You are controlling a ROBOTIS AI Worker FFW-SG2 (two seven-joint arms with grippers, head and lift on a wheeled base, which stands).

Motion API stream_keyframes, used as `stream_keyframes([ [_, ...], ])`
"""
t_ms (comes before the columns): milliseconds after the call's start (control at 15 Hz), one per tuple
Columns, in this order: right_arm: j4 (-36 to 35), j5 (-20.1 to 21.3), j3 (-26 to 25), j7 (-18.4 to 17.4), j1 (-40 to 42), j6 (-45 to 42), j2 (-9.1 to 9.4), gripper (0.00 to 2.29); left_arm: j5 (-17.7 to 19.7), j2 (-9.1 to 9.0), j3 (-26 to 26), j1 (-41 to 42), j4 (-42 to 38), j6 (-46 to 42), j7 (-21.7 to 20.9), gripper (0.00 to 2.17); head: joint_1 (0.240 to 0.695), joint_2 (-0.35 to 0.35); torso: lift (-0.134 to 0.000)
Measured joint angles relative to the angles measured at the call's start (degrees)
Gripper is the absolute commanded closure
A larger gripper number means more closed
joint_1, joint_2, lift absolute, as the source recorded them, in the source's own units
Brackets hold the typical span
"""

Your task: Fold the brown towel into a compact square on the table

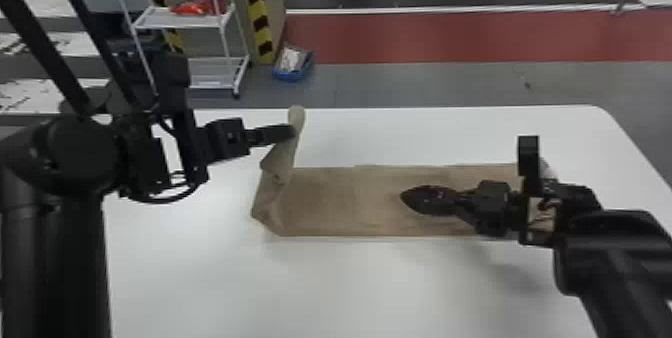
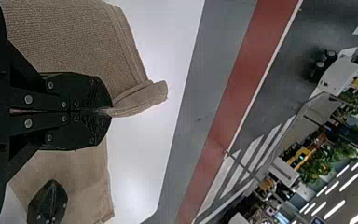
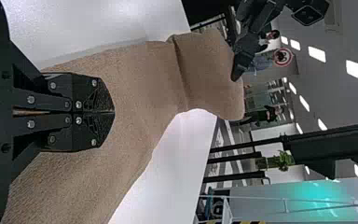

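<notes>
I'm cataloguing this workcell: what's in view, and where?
towel: one, brown, on table, left end raised
table: one, white, under towel
rack: one, white, beyond table, left
bundle: one, red, on rack
container: one, blue, floor beyond table
strips: two, yellow-black, by rack
floor band: one, red, beyond table
plants: several, green, background
left tool: one, black, shut on towel's raised end
right tool: one, black, shut above towel
arms: two, black, left and right

head view high, facing forward-down; wrist views close, sharing towel (image 1: 330,202)

Passage over near tabletop (image 1: 320,292), raised towel (image 1: 287,154) at left
</notes>
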Motion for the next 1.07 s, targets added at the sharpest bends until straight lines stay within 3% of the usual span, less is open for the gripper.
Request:
stream_keyframes([
  [333,2.38,1.62,1.85,-4.0,-0.54,-1.09,0.92,1.75,8.75,0.27,-0.12,-1.75,1.23,2.27,0.74,1.73,0.695,0.057,-0.124],
  [667,5.03,2.59,3.48,-4.92,-2.6,-1.77,2.73,1.75,13.35,0.41,-0.1,-1.85,2.44,2.3,0.58,1.73,0.695,0.067,-0.124],
  [1000,5.51,2.75,5.95,-5.56,-4.39,1.09,2.91,1.73,17.14,0.56,-0.51,-1.75,2.46,2.62,0.46,1.73,0.695,0.068,-0.124],
  [1067,5.31,2.41,5.74,-5.23,-4.38,1.7,2.91,1.27,17.99,0.55,-0.62,-1.69,2.46,2.81,0.46,1.73,0.695,0.065,-0.124],
])
